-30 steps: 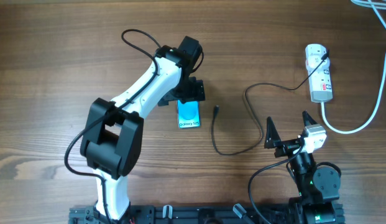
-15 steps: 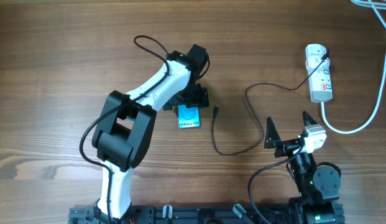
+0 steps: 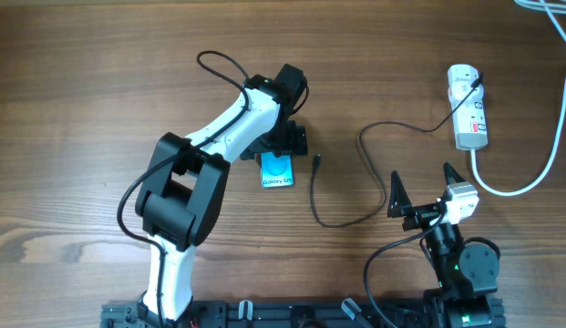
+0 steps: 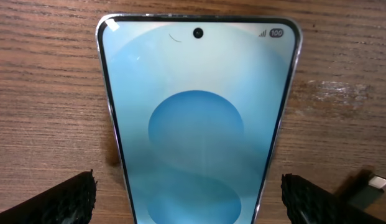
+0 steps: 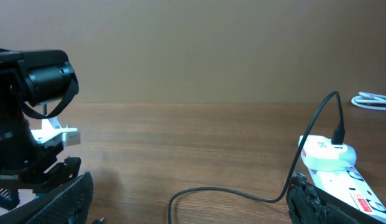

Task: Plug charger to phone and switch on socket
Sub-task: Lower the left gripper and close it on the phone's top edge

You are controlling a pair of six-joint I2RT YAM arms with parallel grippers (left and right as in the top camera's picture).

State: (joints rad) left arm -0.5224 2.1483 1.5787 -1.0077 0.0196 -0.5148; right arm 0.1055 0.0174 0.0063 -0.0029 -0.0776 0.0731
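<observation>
The phone [image 3: 277,170] lies flat on the wooden table, cyan screen up, white lettered strip at its near end. It fills the left wrist view [image 4: 199,118]. My left gripper [image 3: 279,146] is open, one finger on each side of the phone's far end, around it without touching. The charger cable [image 3: 374,173] runs from the socket [image 3: 468,107] in loops to its connector plug [image 3: 316,163], which lies just right of the phone and shows in the left wrist view [image 4: 367,190]. My right gripper [image 3: 419,187] is open and empty, raised at the front right. The socket also shows in the right wrist view [image 5: 332,163].
The thick white cord [image 3: 538,173] loops from the socket along the table's right edge to the far right corner. The left arm stretches from the front edge diagonally over the table's left middle.
The left arm swung right and its gripper settled over the phone's far end during the first half second. Since then the gripper has kept moving slowly down. The right arm stayed still.
</observation>
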